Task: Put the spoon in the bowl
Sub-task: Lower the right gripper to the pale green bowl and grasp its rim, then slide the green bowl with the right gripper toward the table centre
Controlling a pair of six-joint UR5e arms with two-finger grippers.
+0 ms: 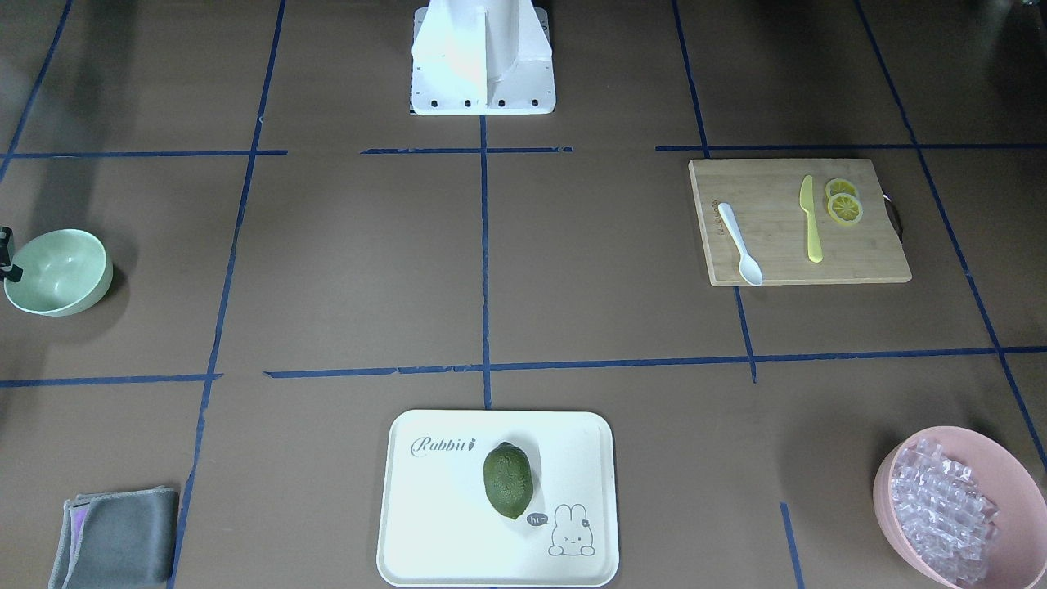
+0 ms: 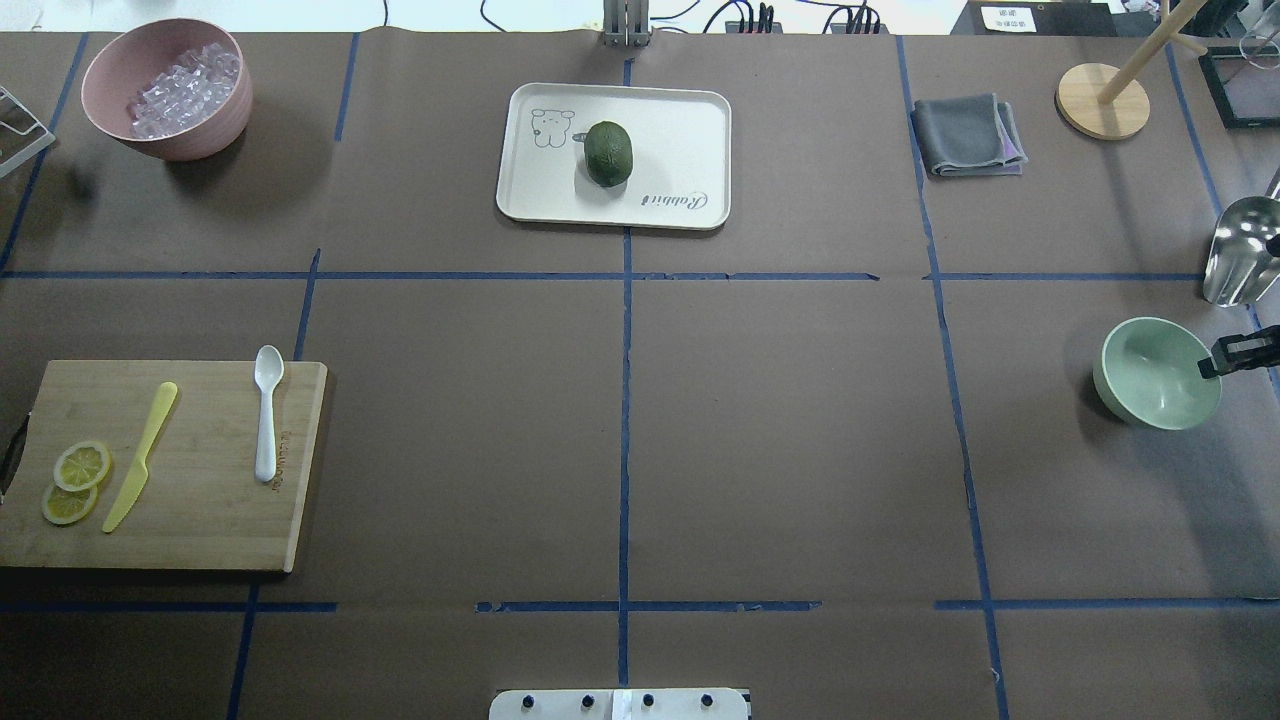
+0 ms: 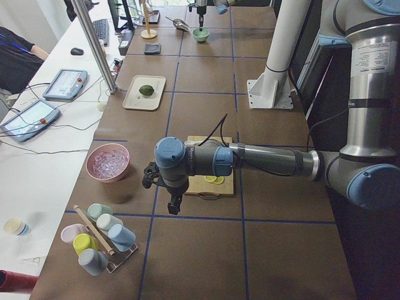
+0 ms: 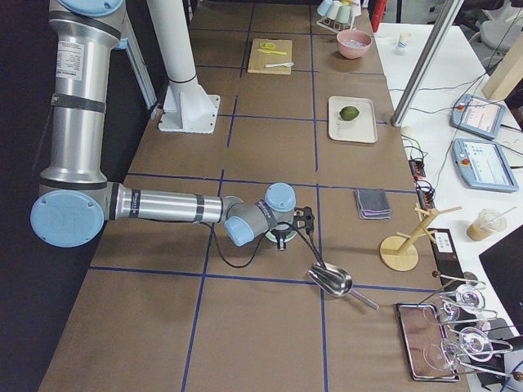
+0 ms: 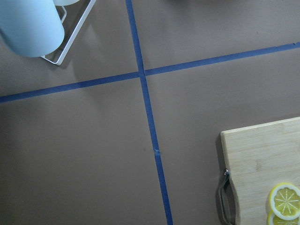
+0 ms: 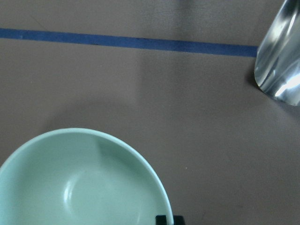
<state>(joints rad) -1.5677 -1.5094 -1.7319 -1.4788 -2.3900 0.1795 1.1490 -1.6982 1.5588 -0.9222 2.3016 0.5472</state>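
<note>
1. The spoon [image 2: 266, 412] is seen lying flat on the wooden cutting board [image 2: 210, 500], on the robot's left side of the table. Its scoop is pointed away from the robot. It is not gripped by anything.
2. The spoon is placed along the board edge nearest the table's middle. A yellow knife [image 2: 142, 455] lies beside it, not touching, and two lemon slices [image 2: 82, 465] lie past the knife.
3. The bowl [image 2: 1150, 370] is set on the far right side of the table, well apart from the spoon. Nothing is seen inside it.
4. The right gripper [image 2: 1225, 358] is held at the bowl's outer rim, and one black fingertip is visible there. The jaws are closing on the rim.
5. The left gripper [image 3: 150, 178] is held above the table just off the board's handle end, near the cup rack [image 3: 100, 240]. It is shown only in the side view, so its state cannot be told.
6. A metal scoop [image 2: 1240, 250] lies just beyond the bowl.
7. A white tray [image 2: 690, 120] with a green fruit [image 2: 608, 153] is set at the far middle. A pink bowl [image 2: 170, 135] of clear pieces is at the far left, and a grey cloth [image 2: 965, 135] is at the far right.
</note>
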